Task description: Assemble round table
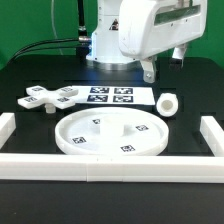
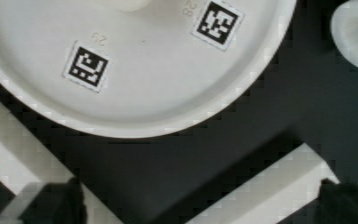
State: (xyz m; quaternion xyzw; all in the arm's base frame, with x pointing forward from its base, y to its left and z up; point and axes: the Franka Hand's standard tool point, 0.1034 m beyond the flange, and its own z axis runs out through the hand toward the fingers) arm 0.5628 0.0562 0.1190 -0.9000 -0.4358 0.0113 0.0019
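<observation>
Black surface (image 1: 25, 80) carries the large round rimmed disc (image 1: 110, 135) at centre front, the cross-shaped piece (image 1: 52, 98) toward the exterior view's left and the short cylindrical post (image 1: 168, 103) toward its right. The pincer (image 2: 197, 206) hangs released above, fingers spread, holding nothing.

Black tabletop (image 1: 40, 72) carrying a thin flat white marker board (image 1: 110, 96) printed with black-and-white square tags, enclosed by long white border bars (image 1: 110, 170) along the near edge and at both sides, with a green backdrop (image 1: 30, 20) behind.
</observation>
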